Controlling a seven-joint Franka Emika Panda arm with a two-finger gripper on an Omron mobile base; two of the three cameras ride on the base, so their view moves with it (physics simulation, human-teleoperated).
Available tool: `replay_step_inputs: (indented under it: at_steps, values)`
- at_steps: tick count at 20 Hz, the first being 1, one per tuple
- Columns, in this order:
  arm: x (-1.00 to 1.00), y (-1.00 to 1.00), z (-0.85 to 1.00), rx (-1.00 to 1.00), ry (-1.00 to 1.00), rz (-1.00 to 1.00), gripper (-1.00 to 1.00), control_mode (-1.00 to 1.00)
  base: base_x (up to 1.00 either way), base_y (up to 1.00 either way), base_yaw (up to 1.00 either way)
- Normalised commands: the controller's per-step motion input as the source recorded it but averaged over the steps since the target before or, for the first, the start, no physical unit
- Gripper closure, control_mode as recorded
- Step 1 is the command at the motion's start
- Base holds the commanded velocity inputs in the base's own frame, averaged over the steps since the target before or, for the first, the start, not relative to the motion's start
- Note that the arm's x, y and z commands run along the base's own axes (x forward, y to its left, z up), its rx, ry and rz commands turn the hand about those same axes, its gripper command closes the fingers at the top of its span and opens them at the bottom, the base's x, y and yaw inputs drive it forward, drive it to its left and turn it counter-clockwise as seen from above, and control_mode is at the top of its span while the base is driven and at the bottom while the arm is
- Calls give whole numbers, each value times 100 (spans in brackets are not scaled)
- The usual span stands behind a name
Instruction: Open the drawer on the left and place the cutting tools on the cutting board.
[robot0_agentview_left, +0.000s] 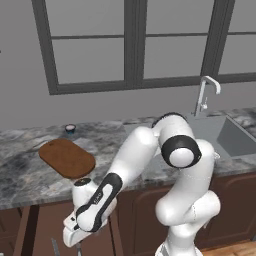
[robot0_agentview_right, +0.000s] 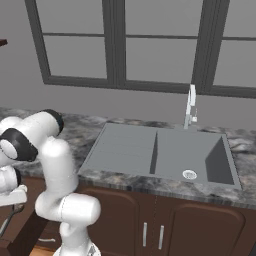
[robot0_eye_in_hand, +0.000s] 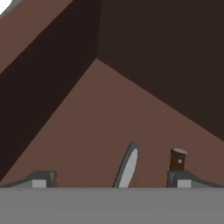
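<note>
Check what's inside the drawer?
On the drawer floor: a grey blade and a brown handle tip. Their lower ends are cut off at the hand view's bottom.

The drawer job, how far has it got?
The drawer is open: the hand view looks into its brown inside. The gripper hangs there with jaws open, a grey blade-like tool between the tips and a brown-handled piece beside it. Nothing is gripped yet. The cutting board is bare, so both tools remain to move.

Small teal cup on grey marble counter; faucet behind steel sink.
</note>
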Motion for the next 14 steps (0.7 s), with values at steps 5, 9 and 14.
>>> replay_step_inputs:
  at_steps: [5, 9, 14]
  values:
    - [24, 32, -14, -1, -1, -3, -100, -100, 0, 0, 0]
    - [29, 22, -31, 0, -5, -6, -100, -100, 0, 0, 0]
    - [22, 21, -36, -1, 0, -10, -100, -100, 0, 0, 0]
